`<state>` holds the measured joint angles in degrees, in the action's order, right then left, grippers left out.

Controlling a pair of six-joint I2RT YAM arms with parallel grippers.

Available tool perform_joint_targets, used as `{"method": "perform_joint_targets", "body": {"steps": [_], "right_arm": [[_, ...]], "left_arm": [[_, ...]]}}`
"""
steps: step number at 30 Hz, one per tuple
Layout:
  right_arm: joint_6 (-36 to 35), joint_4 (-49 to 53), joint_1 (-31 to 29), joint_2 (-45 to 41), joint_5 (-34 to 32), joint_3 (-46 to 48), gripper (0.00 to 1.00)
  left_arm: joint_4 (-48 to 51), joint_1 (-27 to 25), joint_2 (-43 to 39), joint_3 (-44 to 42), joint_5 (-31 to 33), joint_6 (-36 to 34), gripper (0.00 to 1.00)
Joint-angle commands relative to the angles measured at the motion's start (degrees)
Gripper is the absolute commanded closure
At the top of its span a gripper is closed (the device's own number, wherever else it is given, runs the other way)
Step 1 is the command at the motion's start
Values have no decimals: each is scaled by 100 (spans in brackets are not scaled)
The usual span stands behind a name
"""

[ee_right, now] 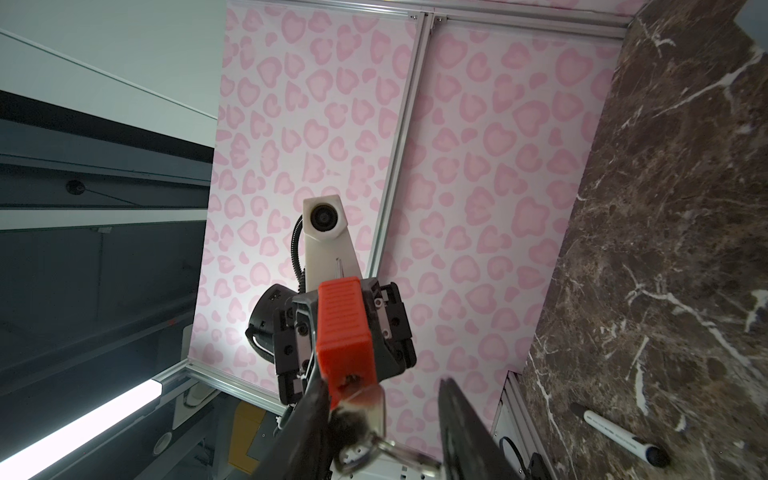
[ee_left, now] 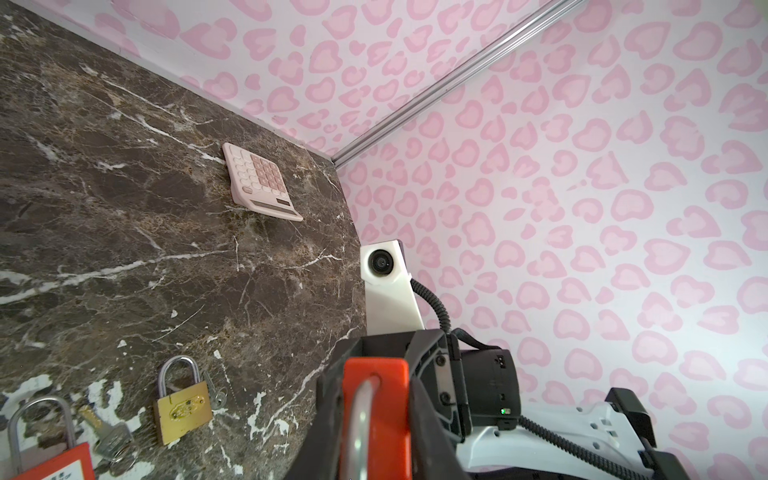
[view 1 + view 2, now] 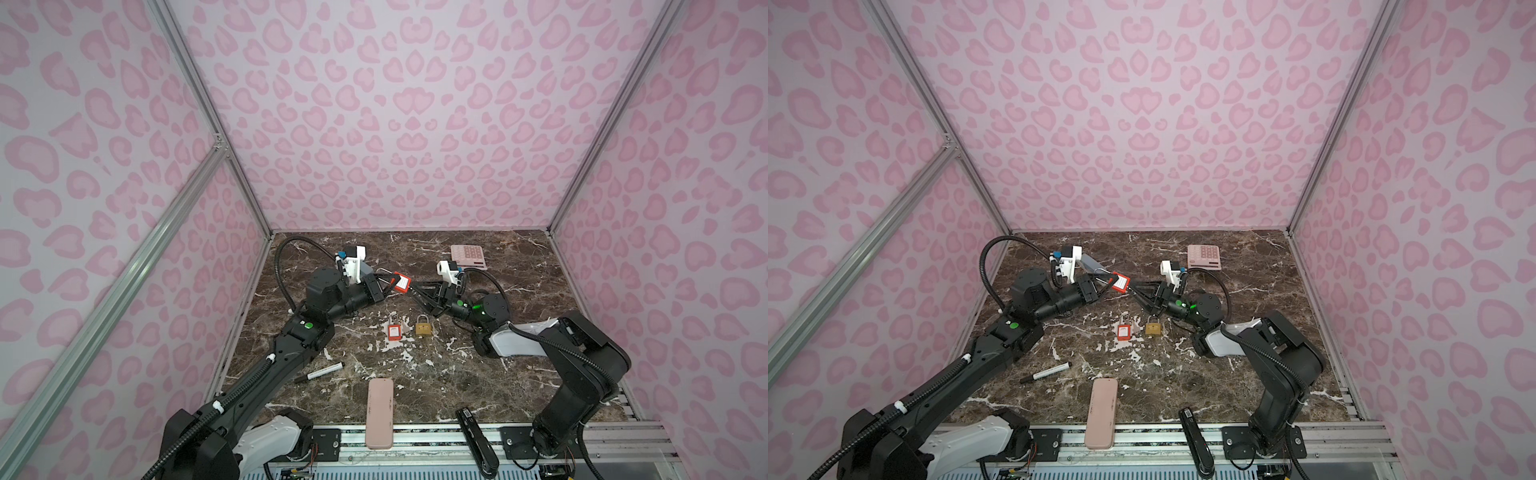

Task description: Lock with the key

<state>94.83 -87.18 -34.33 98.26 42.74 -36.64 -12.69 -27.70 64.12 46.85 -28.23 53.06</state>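
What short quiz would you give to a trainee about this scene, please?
1. True or false: the left gripper holds a red padlock above the table.
2. What lies next to the brass padlock? A: another red padlock. B: a stapler. C: a calculator.
3. Fill in: the right gripper has its open fingers on either side of the ____ in the held padlock.
Key: 1 true; 2 A; 3 key.
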Motion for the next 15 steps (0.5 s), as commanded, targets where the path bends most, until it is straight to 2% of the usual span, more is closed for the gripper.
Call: {"method": "perform_joint_targets", "body": {"steps": [1, 9, 15], "right_arm": [[-56, -209, -30, -9, 65, 47, 59], [-84, -205, -61, -8, 64, 43, 72], [-99, -211, -57, -10, 85, 26, 92]], "left_arm": [[-243, 2, 4, 97, -20, -49, 97], [-225, 11, -30, 66, -9, -59, 97], [-212, 11, -15, 68, 25, -34, 97]]}}
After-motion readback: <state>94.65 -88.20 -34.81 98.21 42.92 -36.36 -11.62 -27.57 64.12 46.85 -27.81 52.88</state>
